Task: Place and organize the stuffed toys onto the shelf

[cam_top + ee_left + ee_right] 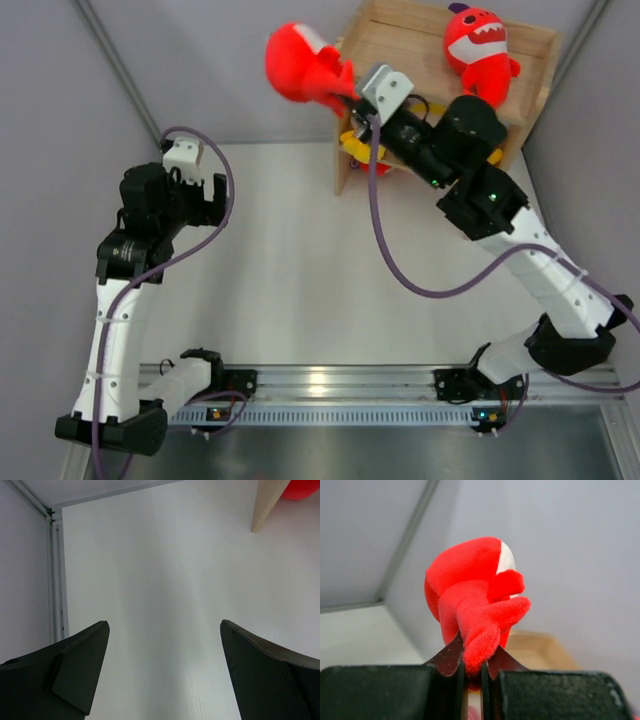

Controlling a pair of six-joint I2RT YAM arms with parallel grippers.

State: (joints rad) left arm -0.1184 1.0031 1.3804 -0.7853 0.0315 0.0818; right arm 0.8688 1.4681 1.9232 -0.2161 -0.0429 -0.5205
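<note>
White table [290, 260], right fingers [451, 656] clenched on bright red plush shark [470, 580], left fingers [80, 665] spread apart, empty

You have open white tabletop [290, 270] between the two arms, ahead of the wide-spread left gripper [163, 625]. On the light wooden two-tier shelf [400, 45], the top board's left half is bare wood; a red plush shark [480, 50] sits on its right end. The right gripper [345, 95], clamped on a second red plush shark [300, 60], and its arm block the shelf's front.
</note>
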